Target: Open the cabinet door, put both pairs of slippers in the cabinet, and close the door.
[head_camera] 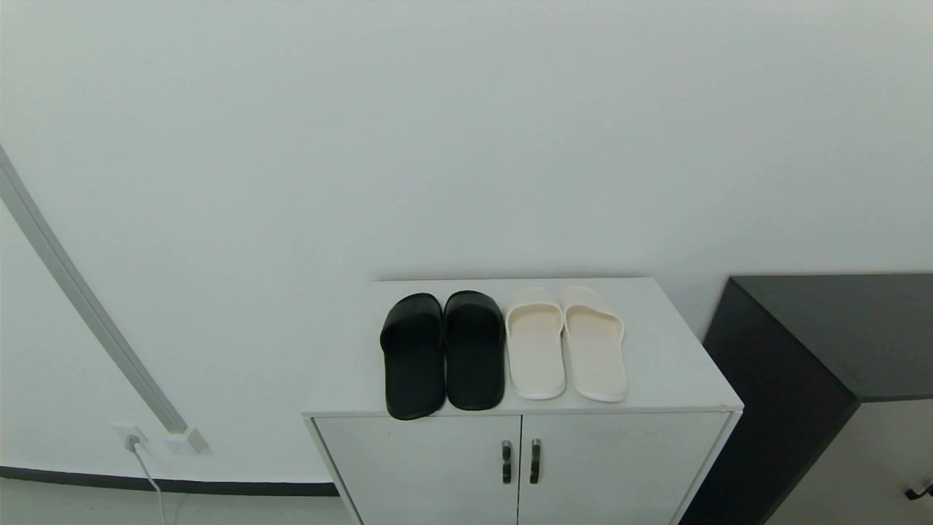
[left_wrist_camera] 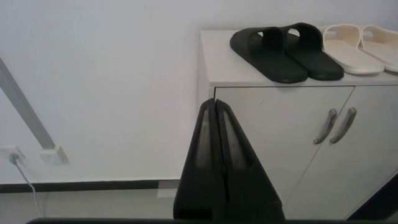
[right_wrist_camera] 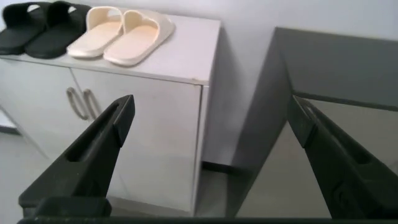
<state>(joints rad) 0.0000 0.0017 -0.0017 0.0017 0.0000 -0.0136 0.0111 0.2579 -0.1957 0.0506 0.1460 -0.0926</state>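
Two black rubber slippers (head_camera: 443, 354) and two cream rubber slippers (head_camera: 567, 343) are lying atop the closed white two-door cabinet (head_camera: 619, 459), lower centre of the frame; the left pincer (left_wrist_camera: 215, 106) is sitting clenched, the right pincer (right_wrist_camera: 211, 102) released.

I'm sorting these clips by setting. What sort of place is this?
Likely an indoor hallway or entry corner, perhaps a test room: a low white cabinet with two doors against a bare wall, black slippers and cream slippers paired on top, and a wall socket near the floor.
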